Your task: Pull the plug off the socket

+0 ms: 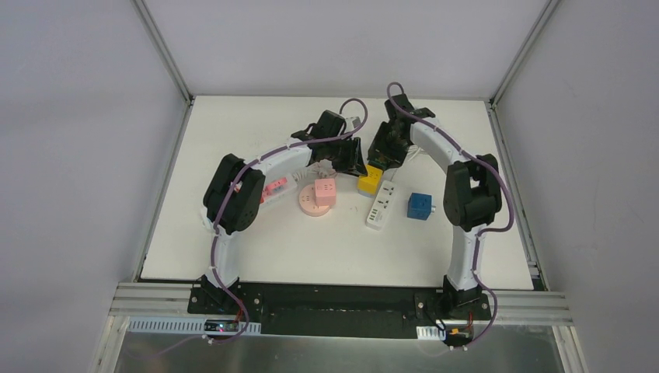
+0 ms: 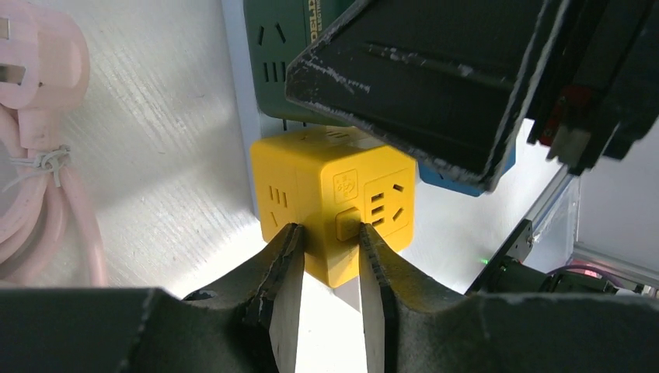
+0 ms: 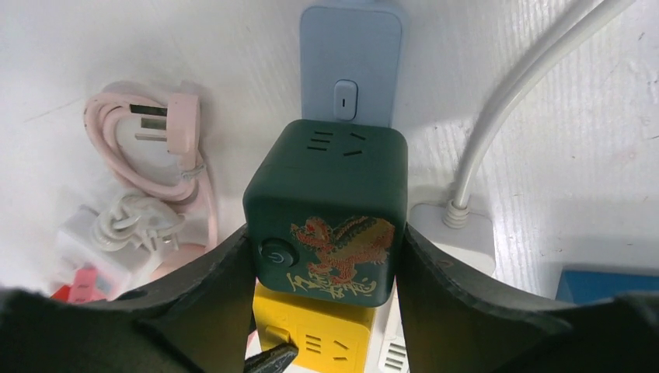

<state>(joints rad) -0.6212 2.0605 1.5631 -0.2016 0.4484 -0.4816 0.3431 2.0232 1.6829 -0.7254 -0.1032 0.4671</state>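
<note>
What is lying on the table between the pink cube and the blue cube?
A white power strip lies between the pink cube and the blue cube, apart from both. The top view shows this.

The yellow plastic cube socket (image 2: 334, 210) at the left pincer (image 2: 325, 233) looks smooth and slightly glossy. The dark green plastic cube socket (image 3: 326, 194) in the right pincer (image 3: 326, 264) is satin. The white counter (image 2: 155, 155) beneath is matt and finely grained.

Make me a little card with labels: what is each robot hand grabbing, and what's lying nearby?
left gripper: pinching the yellow cube at its corner
right gripper: clamped around the green cube
picture on green cube: golden dragon
nearby: pink plug, blue cube, white power strip
</note>
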